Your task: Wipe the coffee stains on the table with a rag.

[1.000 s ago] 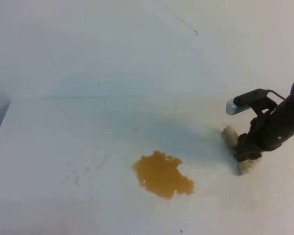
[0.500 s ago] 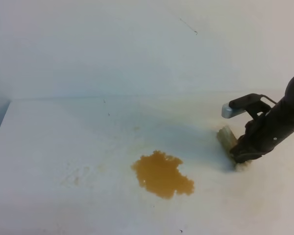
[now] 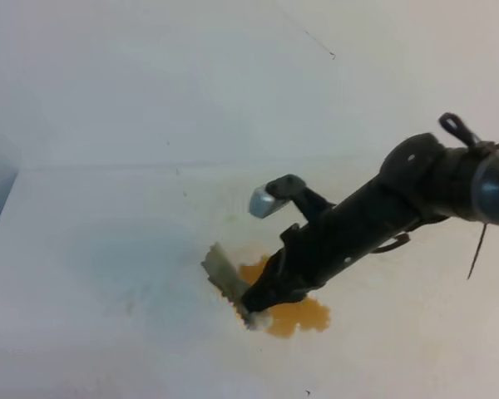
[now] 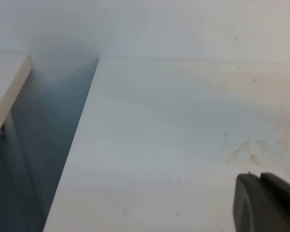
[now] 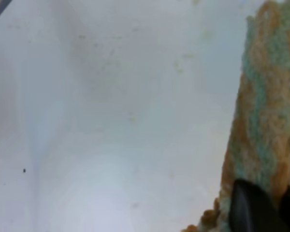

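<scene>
My right gripper (image 3: 254,306) reaches across to the middle of the white table (image 3: 91,249) and is shut on the rag (image 3: 222,270), a wrinkled beige cloth with brown staining. The rag rests on the left part of the coffee stains (image 3: 298,315), an orange-brown blotch whose right lobe still shows below the arm. In the right wrist view the rag (image 5: 266,111) fills the right edge, pinched between dark fingertips (image 5: 249,209). The left wrist view shows my left gripper (image 4: 260,178) low at the right, its dark fingers pressed together with nothing between them, over the table (image 4: 150,145).
A white wall (image 3: 191,75) rises behind the table. The table's left edge (image 4: 75,145) drops into a dark gap next to a white panel (image 4: 5,92). Faint tan smudges (image 4: 246,154) mark the surface near the left gripper.
The right gripper closed on the rag at the table's right side, then swung left with it onto the blotch, covering its left part.
</scene>
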Tool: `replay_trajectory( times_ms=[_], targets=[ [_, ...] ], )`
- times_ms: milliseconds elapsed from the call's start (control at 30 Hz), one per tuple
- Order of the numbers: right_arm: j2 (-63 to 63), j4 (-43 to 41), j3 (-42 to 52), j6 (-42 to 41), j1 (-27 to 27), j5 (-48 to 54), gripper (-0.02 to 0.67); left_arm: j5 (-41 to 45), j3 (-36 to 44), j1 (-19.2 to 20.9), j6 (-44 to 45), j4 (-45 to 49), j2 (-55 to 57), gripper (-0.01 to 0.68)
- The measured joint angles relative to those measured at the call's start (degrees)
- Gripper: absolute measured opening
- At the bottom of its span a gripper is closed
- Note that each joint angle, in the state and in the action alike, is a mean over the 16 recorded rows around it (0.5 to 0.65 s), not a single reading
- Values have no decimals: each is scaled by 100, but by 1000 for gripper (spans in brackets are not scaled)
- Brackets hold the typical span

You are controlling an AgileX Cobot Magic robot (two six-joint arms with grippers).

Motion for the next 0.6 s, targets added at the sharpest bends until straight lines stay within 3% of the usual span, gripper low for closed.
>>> replay_trajectory(
  times_ms=[300,600],
  targets=[
    [635,218,-309,256,636,-465,38,0,0,0,0,0,0,-4],
    [1091,-479,-957,1227,347,-685,38,0,0,0,0,0,0,-3]
  ],
)
